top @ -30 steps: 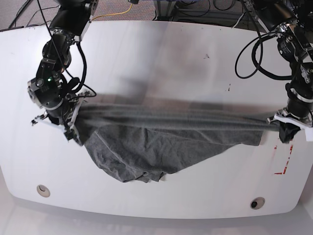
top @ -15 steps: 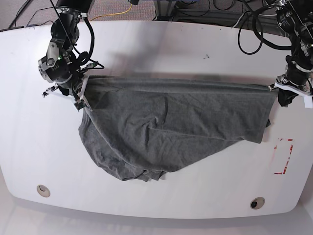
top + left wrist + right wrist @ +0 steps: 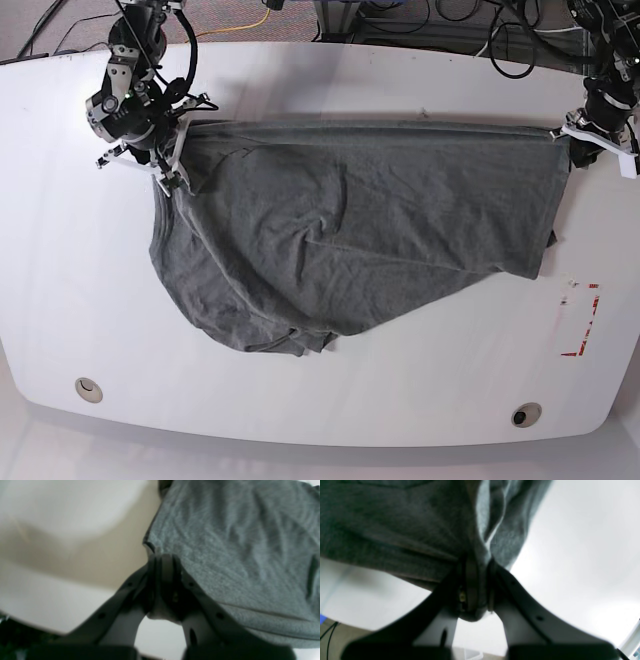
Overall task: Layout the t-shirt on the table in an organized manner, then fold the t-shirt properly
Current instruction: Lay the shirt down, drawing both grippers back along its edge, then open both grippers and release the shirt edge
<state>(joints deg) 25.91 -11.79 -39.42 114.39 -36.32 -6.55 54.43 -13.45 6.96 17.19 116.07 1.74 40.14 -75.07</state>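
The heather-grey t-shirt hangs stretched between both arms, its top edge taut across the far half of the white table and its lower part drooping in a crumpled curve onto the tabletop. My left gripper at the base view's right is shut on the t-shirt's corner. Its closed tips pinch the fabric's edge. At the base view's left, my right gripper is shut on the other corner, with bunched t-shirt cloth squeezed between its pads.
A red tape rectangle marks the table at the right, just beyond the shirt's lower corner. Two round cable holes sit near the front edge. Cables lie behind the far edge.
Both grippers have carried the shirt's top edge away from the front toward the table's far side. The shirt has opened from a bunched band into a broad spread sheet.
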